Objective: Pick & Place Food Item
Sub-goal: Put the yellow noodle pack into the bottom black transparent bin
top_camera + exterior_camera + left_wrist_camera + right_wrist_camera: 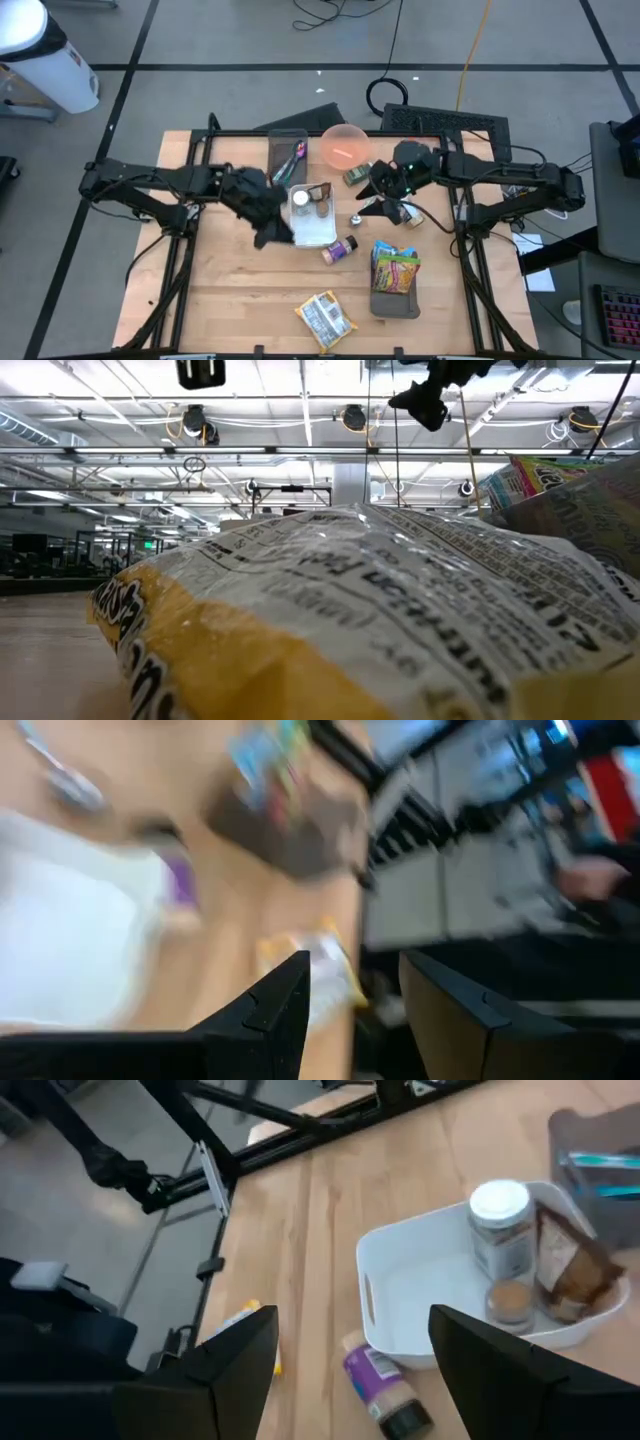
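A white bin [312, 228] stands mid-table. It holds a white-lidded jar [500, 1230], a brown packet [565, 1265] and a small spice jar [512, 1302]. A purple-labelled bottle [378, 1385] lies on its side on the table by the bin's near side. A yellow-and-white snack bag [325, 318] lies near the front edge. My left gripper [275, 235] hovers open at the bin's left side. My right gripper [375, 205] hovers open to the bin's right, pointing toward it. Nothing is between either pair of fingers [270, 1010] [230, 1360].
A pink bowl [345, 145] and a grey tray [288, 155] with a colourful item stand at the far side. Another grey tray [395, 300] at the near right holds colourful snack bags [395, 268]. A small packet [357, 176] lies near the bowl.
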Motion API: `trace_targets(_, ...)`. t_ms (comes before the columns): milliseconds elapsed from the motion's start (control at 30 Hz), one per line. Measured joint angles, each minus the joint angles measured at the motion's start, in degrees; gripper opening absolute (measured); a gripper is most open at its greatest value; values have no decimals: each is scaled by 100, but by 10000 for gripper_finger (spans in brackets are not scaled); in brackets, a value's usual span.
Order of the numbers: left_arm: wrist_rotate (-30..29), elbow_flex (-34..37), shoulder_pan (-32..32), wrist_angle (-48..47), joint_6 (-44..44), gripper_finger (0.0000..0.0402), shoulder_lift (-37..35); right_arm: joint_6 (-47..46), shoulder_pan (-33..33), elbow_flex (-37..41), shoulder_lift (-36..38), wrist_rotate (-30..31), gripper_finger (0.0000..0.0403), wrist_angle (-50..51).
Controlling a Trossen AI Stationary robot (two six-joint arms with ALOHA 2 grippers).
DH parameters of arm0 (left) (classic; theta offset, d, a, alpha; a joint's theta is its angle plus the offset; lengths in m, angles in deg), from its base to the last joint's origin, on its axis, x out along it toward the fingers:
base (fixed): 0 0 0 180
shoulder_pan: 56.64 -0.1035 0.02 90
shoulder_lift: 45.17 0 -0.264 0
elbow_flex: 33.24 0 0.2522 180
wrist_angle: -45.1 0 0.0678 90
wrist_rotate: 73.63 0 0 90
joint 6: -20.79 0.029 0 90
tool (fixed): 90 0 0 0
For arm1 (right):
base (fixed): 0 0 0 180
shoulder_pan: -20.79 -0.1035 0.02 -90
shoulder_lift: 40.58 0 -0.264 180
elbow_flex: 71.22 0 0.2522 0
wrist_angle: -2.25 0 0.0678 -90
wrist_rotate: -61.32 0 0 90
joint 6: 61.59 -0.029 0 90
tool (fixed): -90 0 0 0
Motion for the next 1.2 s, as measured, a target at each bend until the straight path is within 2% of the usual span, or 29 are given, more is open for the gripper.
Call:
trace_targets(233,761,126,838,8,-462,161,639,-750,-125,856,-4,-2,251,-1261)
trace_targets(467,815,129,1400,314,-459,161,1192,-1813,-478,1573,14,50,251,-2544)
trace_targets(700,519,129,1645,1221,-822,161,2109,-2306,-1381,2177,12,786,251,-4242)
trace_targets(933,304,127,1716,2360,-1518,161,3097,-2467,-2608,2191,65,1140,251,-4975)
trace_targets(1100,236,127,1719,2156,-1676,161,3429,-2038,-3608,2190,154,2242,251,-4928)
trace_targets(1200,62,127,1695,2057,-1749,161,3497,-1970,-3972,2191,166,2730,251,-4960)
